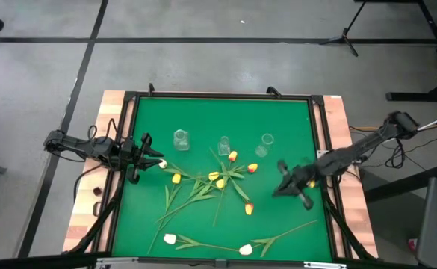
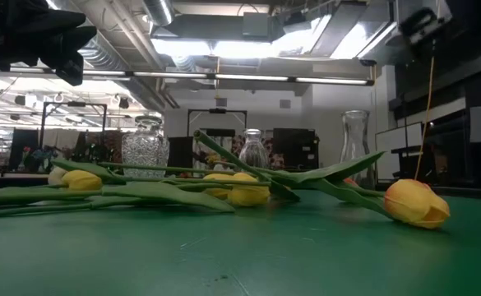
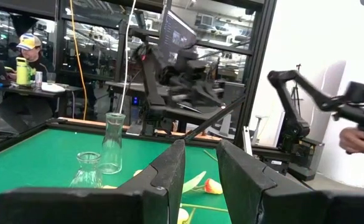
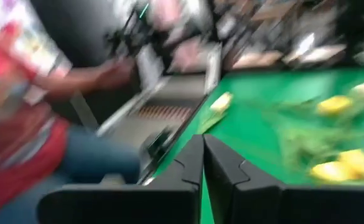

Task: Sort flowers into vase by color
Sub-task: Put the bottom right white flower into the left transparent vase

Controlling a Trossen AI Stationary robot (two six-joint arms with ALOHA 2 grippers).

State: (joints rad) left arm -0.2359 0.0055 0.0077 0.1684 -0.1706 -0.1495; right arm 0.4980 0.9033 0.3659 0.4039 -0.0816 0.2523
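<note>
Both arms are dark, slim and jointed, trailing black cables; each gripper (image 3: pixel 200 177) ends in two flat, wedge-shaped black fingers (image 4: pixel 228 177).

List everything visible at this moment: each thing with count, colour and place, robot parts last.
Table mat: one, green, framed by black rails.
Vases: three, clear glass, in a row toward the mat's far side.
Flowers: about nine tulips, white, yellow and orange-yellow heads on green stems, lying loose; most crossed mid-mat, two white-headed ones along the near edge.
People: two, one seated at a desk in the room beyond the table, one in red close beside the table.
Left gripper: dark, at the mat's left edge, jaws apart, holding nothing.
Right gripper: dark, over the mat's right side, shut, empty.
</note>
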